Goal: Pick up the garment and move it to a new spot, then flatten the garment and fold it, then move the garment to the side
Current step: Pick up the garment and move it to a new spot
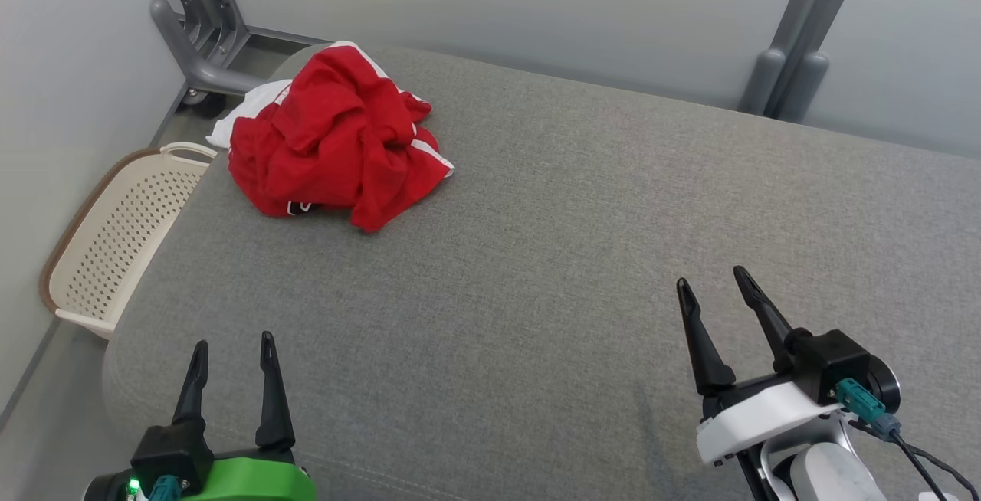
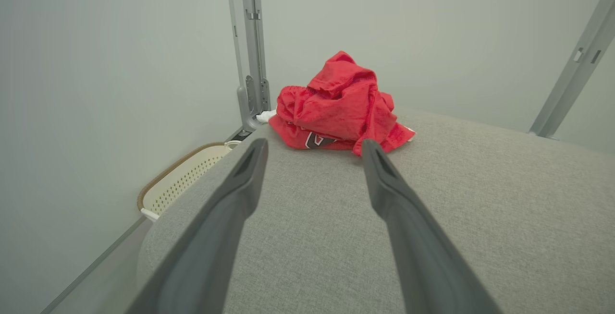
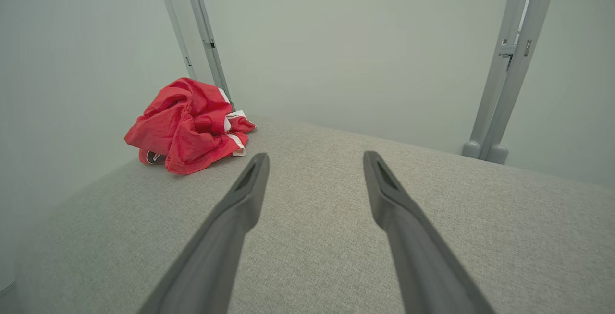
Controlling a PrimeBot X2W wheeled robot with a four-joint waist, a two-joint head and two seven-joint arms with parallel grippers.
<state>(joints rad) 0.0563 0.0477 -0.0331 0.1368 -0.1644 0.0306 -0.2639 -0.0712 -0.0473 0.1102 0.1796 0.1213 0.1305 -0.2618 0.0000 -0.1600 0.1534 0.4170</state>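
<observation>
The garment [image 1: 337, 141], red with white trim, lies crumpled in a loose heap in the upper left of the head view, at the far corner of the grey cushion [image 1: 575, 256], above the cream basket [image 1: 115, 240]. It looks light, thin and limp, likely to sag and unfurl when lifted, so a pinch on a raised fold atop the heap seems best. The left gripper [image 1: 234, 340], lower left, and the right gripper [image 1: 711, 276], lower right, both stand wide open and empty, well apart from it.
</observation>
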